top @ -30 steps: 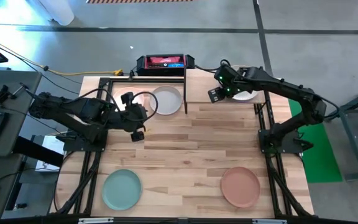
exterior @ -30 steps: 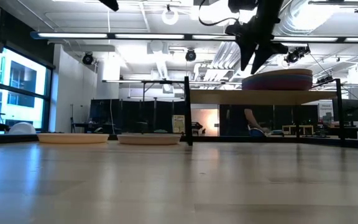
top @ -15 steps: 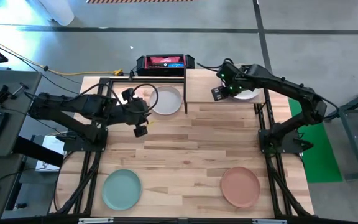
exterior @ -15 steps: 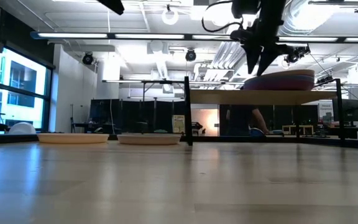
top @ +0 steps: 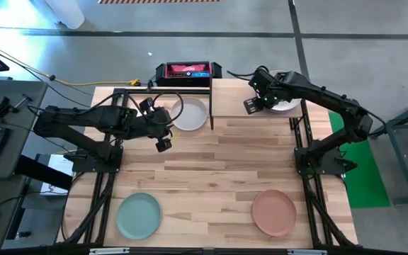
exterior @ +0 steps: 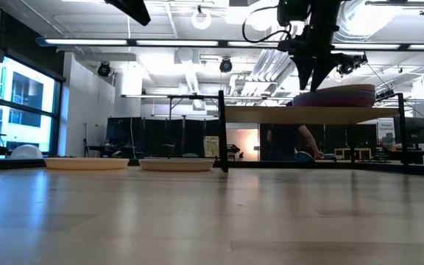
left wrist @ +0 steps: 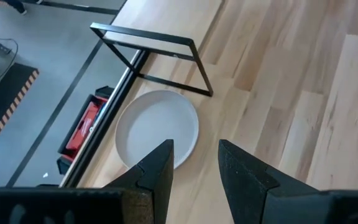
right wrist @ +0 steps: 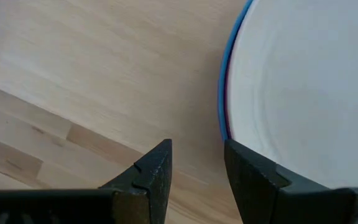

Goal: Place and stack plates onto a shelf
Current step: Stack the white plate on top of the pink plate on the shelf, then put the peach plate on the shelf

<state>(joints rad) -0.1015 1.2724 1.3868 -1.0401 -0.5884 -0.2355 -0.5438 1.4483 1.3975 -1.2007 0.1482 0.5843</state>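
Observation:
The shelf [top: 232, 99] stands at the table's far right and bears a stack of plates [exterior: 337, 95], a grey-white one [right wrist: 309, 87] on top. My right gripper [top: 263, 103] hangs open above the shelf, at the stack's left rim. My left gripper [top: 168, 131] hovers open just near of a grey-white plate [left wrist: 157, 127] that lies flat on the table; a pale plate [exterior: 87, 163] lies left of that one. A teal-green plate [top: 139, 216] and a tan-brown plate [top: 273, 212] lie flat near the front edge.
A black metal frame [left wrist: 148, 56] stands on the table at the far edge, to the right of the two far plates. A red and black box [top: 188, 71] sits beyond the table's far edge. Bare wood [top: 225, 163] spans the table's middle.
My left gripper has moved slightly toward the table's far edge, closer to the grey-white plate on the table. My right gripper has moved toward the right edge, closer to the stack on the shelf. Both stay open.

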